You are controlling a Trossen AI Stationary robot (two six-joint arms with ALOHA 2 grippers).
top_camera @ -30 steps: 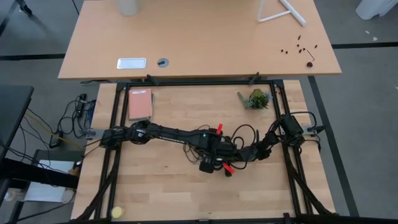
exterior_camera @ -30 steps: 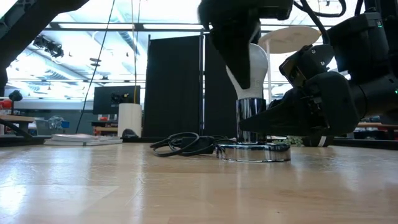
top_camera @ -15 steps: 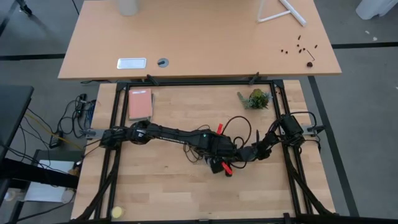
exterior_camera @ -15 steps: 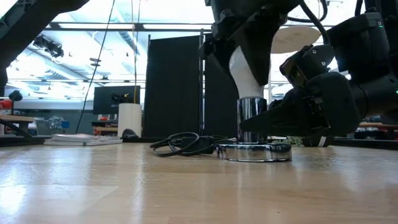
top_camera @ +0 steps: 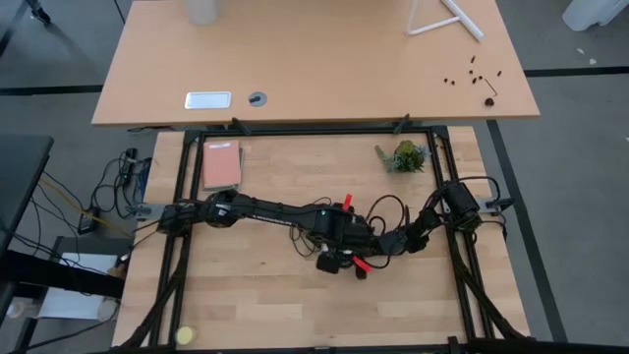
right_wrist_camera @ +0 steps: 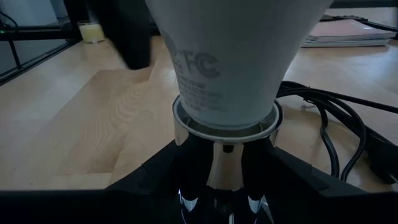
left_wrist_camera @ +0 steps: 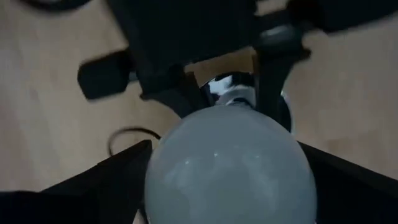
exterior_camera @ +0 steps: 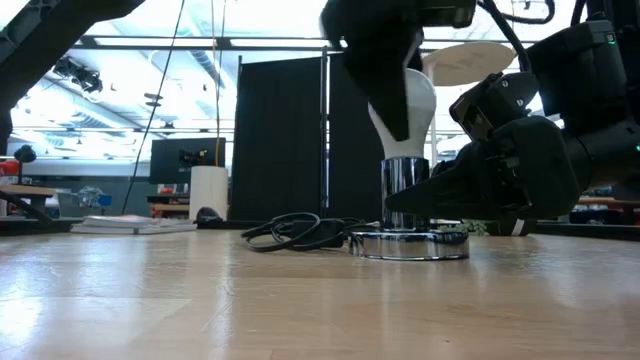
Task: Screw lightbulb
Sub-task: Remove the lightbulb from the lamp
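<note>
Lightbulb [exterior_camera: 408, 100] stands upright in socket [exterior_camera: 405, 195] mid-desk. Left gripper [exterior_camera: 385, 75] over bulb, jaws apart around glass. Right gripper [right_wrist_camera: 224, 199] jaws clamped on socket stem. Advice: regrip glass lightly, twist about vertical axis, keep socket pinned.

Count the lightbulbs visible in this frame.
1. The lightbulb stands upright in the silvery socket near the work table's middle, under the left gripper. None shows elsewhere; the arms may hide others.
</note>
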